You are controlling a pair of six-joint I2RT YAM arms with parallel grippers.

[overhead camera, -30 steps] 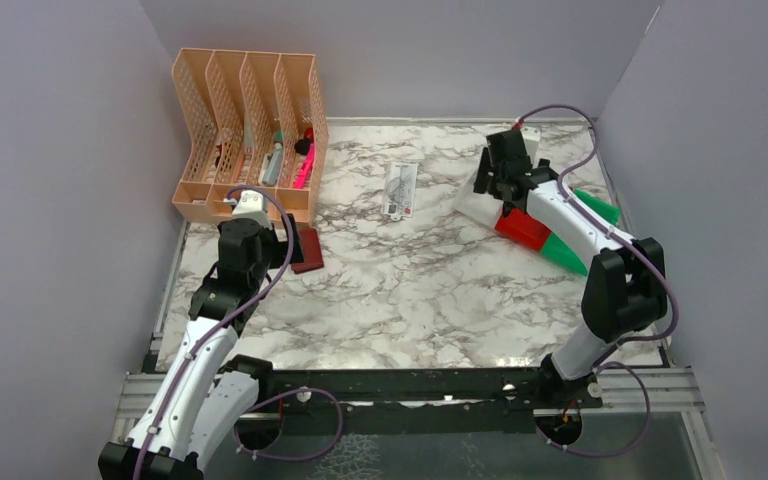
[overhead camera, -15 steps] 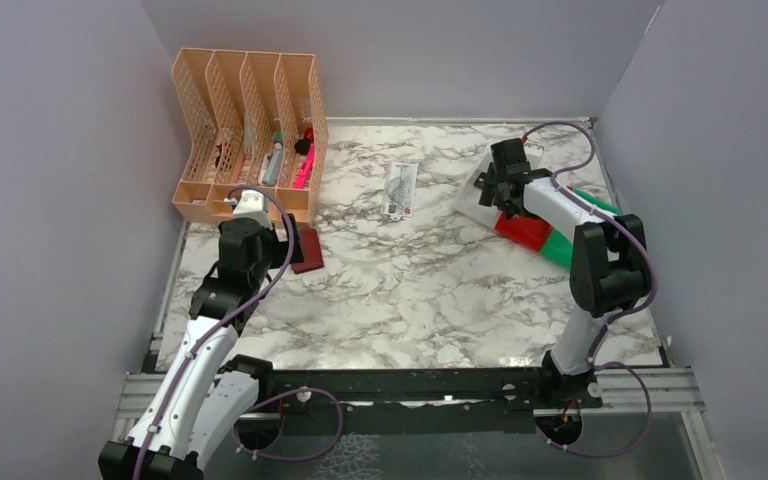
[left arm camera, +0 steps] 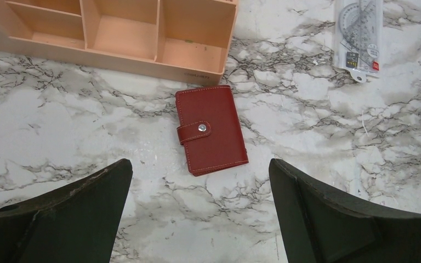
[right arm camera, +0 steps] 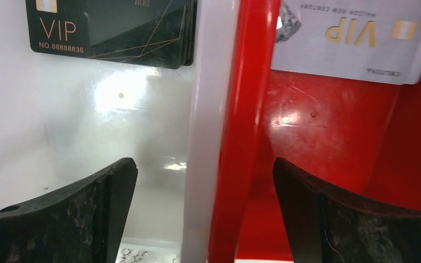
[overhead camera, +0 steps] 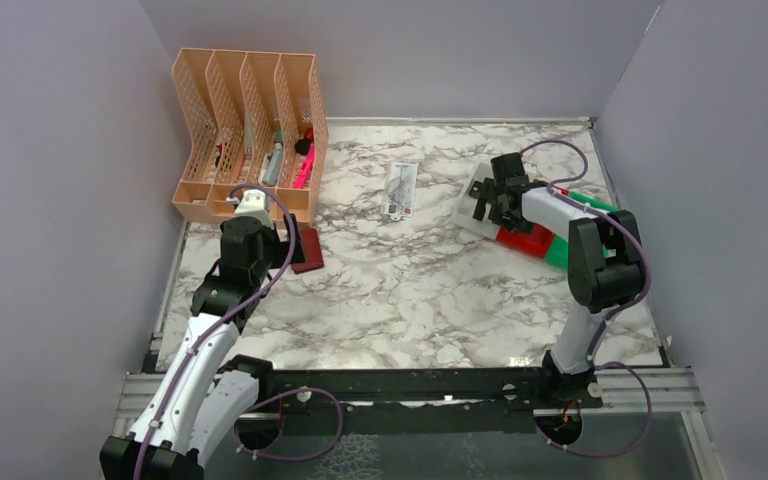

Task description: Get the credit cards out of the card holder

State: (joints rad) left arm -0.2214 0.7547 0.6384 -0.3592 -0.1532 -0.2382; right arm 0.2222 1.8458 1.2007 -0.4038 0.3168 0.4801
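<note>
Card holder point(left arm camera: 211, 130): maroon, folded shut with its snap tab fastened. It lies flat on the counter point(left arm camera: 307, 137) at the far left, just beside the peach organiser point(left arm camera: 126, 38), with a thin gap between them.
Left tool point(left arm camera: 199, 189): wide apart and empty, hanging above the holder, which shows between its fingers.
Right tool point(right arm camera: 204, 175): wide apart and empty, low over the adjoining walls of the white bin point(right arm camera: 60, 126) and the red bin point(right arm camera: 329, 126) at the far right.
Credit cards: black cards point(right arm camera: 109, 30) lie in the white bin and a pale card point(right arm camera: 356, 41) in the red bin — all outside the holder. Whether others are inside cannot be told while it is shut.
Step in hand: judged to be the right arm coming down over the white and red bins.
Method: come down square over the holder and grip its long edges, not the tab, so that the snap is free to be released. Keep clear of the organiser wall.
Risk: the holder is thin and flat on a smooth counter — it may slide rather than lift.
</note>
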